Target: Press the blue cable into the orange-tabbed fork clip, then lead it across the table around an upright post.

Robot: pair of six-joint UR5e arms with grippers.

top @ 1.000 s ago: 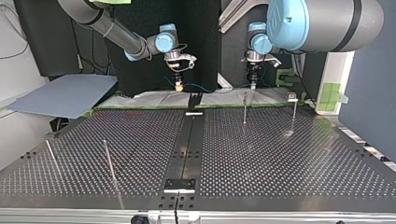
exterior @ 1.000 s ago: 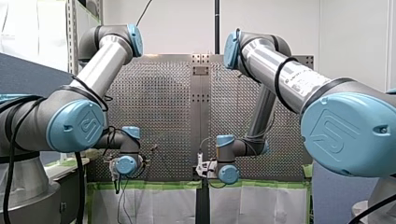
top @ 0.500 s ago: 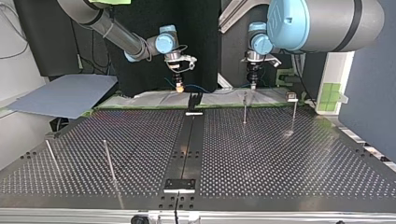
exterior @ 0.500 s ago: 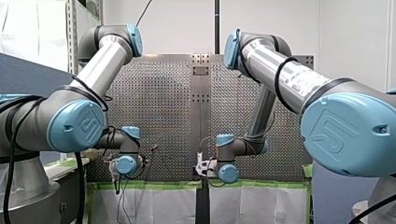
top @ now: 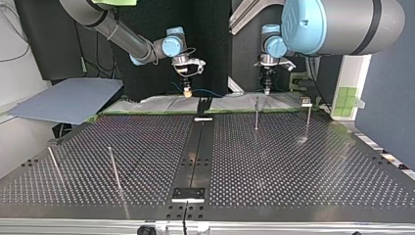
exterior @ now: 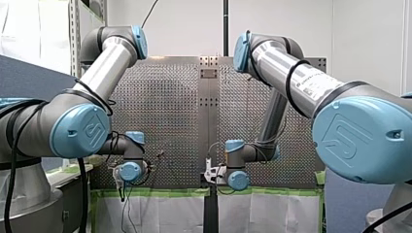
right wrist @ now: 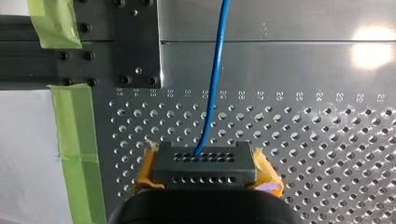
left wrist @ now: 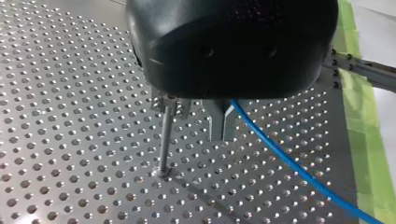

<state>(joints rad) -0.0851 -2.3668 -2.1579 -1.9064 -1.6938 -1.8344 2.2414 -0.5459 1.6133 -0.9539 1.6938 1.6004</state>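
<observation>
Bench (top: 293, 161): my right tool (right wrist: 204, 161) is clamped on the blue cable (right wrist: 215, 84) over its edge, fork clip visible. My left tool (left wrist: 201, 116): can't tell its state (cable passes just beside it). Risk: slack swings and hooks the upright post (left wrist: 164, 135) on the wrong side.

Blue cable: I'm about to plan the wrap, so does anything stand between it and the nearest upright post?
Nothing visible does. In the left wrist view the blue cable leaves my left gripper, and the post stands right beside it with only bare table between.
</observation>
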